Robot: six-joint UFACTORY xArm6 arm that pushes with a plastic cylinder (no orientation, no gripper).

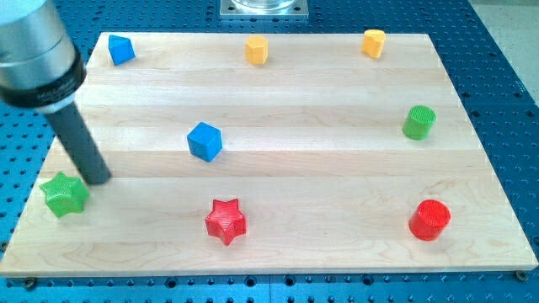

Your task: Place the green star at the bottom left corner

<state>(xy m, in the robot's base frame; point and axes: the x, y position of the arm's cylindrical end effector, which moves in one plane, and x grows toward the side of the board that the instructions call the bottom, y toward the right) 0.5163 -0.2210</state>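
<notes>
The green star (65,194) lies near the board's left edge, in the lower left part of the wooden board (278,160). My tip (97,178) is the lower end of the dark rod, which comes down from the view's top left. It stands just to the right of and slightly above the green star, close to it or touching its upper right point.
A blue cube (205,140) sits left of centre and a red star (226,220) at bottom centre. A blue block (121,50), an orange block (257,50) and a yellow block (374,42) line the top. A green cylinder (418,123) and a red cylinder (430,220) stand at the right.
</notes>
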